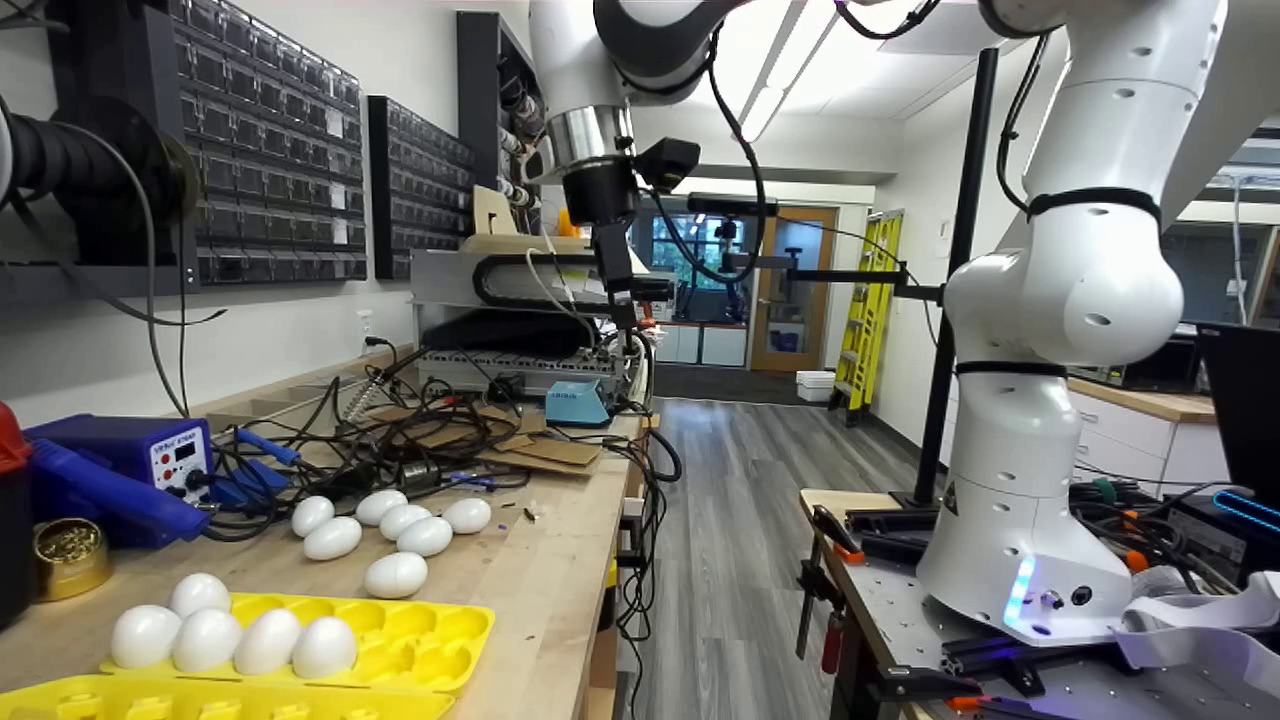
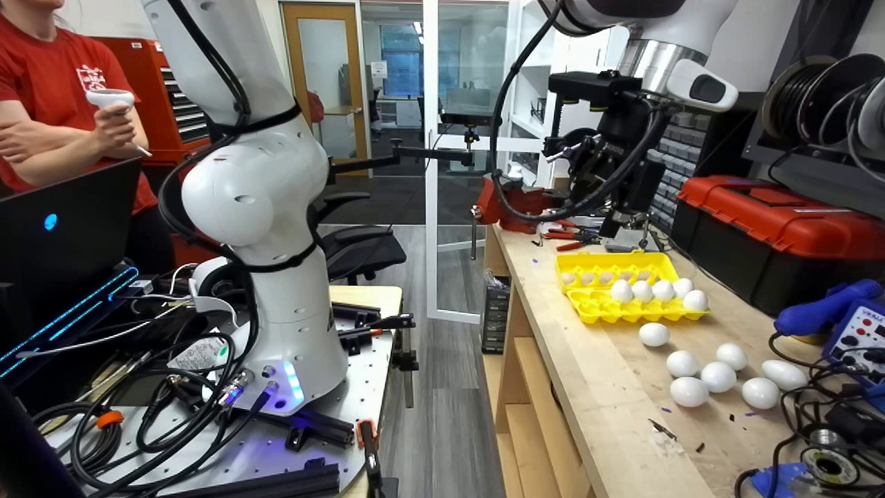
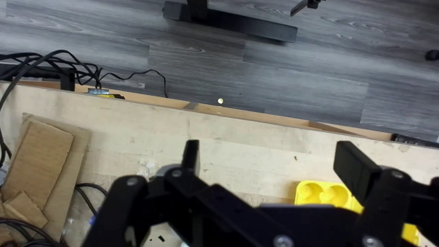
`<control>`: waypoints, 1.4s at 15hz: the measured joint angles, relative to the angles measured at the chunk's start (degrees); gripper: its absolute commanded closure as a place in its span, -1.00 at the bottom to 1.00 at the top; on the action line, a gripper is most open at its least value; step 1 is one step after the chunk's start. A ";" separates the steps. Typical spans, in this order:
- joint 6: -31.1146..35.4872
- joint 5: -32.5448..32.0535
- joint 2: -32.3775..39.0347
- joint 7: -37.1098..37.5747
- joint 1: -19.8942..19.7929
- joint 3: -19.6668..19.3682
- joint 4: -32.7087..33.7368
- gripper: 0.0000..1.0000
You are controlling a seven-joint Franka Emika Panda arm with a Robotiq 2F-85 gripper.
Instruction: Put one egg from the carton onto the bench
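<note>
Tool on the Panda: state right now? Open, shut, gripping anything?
Tool: open wide in the wrist view, holding nothing.

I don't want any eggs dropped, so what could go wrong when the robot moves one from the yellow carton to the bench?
The eggs in the carton sit close together, so the open pincer might bump a neighbour while reaching for one.

Eggs are rounded, and the edge of the bench above the floor shows no rim, so one set down near it could roll off.

It might also nudge the loose eggs resting on the bench.
</note>
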 measured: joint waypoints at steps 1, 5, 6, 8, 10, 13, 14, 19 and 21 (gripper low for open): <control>0.81 0.34 0.04 1.47 0.28 0.66 0.06 -1.00; 5.01 1.51 0.85 6.83 1.68 2.96 0.36 -1.00; 6.30 1.65 1.31 7.99 2.03 3.48 0.52 -1.00; 8.75 1.75 2.41 10.10 2.71 4.54 0.89 -1.00; 10.54 1.75 3.63 11.67 3.37 5.33 1.42 -1.00; 11.07 1.75 5.13 12.36 3.97 5.95 2.40 -1.00; 11.07 1.75 5.36 12.37 4.00 5.99 2.58 -1.00; 11.07 1.75 5.54 12.37 3.99 5.99 2.81 -1.00; 11.07 1.75 5.54 12.37 3.99 5.99 2.81 -1.00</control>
